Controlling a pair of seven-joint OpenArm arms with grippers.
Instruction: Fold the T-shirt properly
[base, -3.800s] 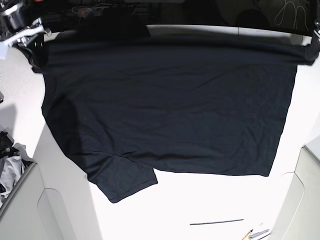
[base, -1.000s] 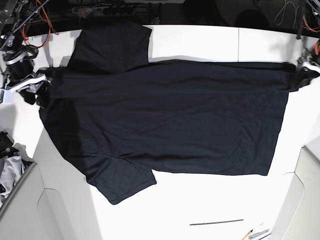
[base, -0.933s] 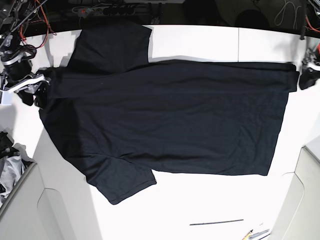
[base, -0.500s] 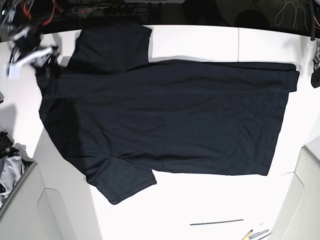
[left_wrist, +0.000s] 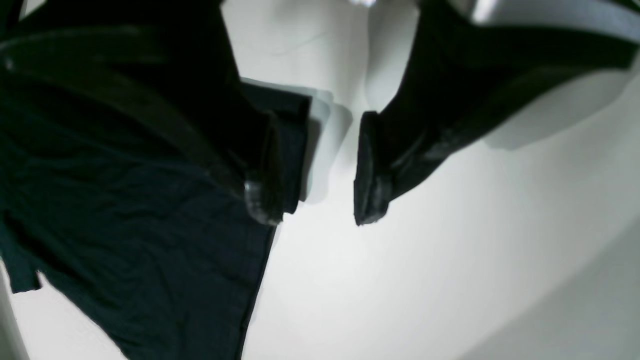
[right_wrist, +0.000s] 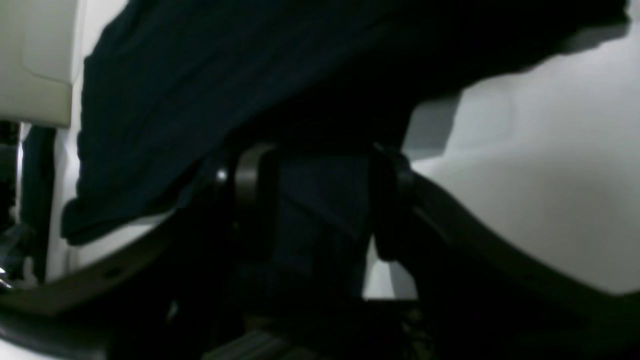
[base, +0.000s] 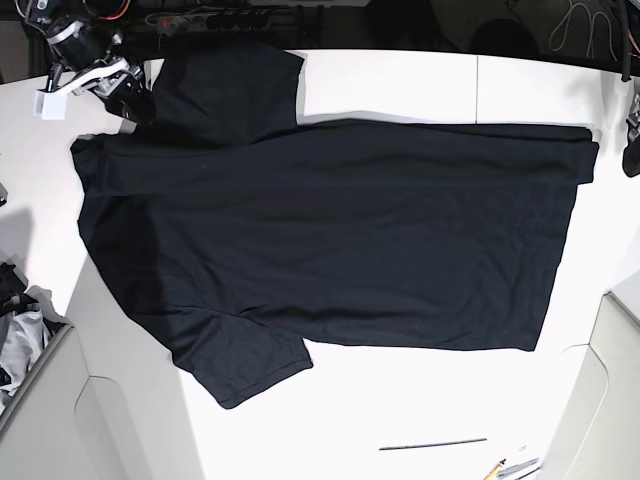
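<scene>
Apparently I am between folds: I judge that the long upper edge of the T-shirt (base: 330, 240) has been turned over as a band, and that the sleeves and the rest of the body remain to be dealt with. My left gripper (left_wrist: 317, 212) has its fingers apart with nothing clamped, one above the cloth's edge and the other over bare table (left_wrist: 450, 280). My right gripper (right_wrist: 322, 202) has its fingers spread too, above the sleeve in the upper left of the base view, and I see no grip on it.

Next, I think, I should lower the right fingers onto that upper sleeve, pinch its loose layer and lay it inward over the body. Too deep a pinch could drag the band crooked.

The T-shirt lies across the middle of the base view, plain matte black and mostly flat. The band runs nearly straight from upper left to upper right, a little rumpled at its left end. One sleeve sticks up beyond it; another points down at lower left, with soft creases where it meets the body.
</scene>
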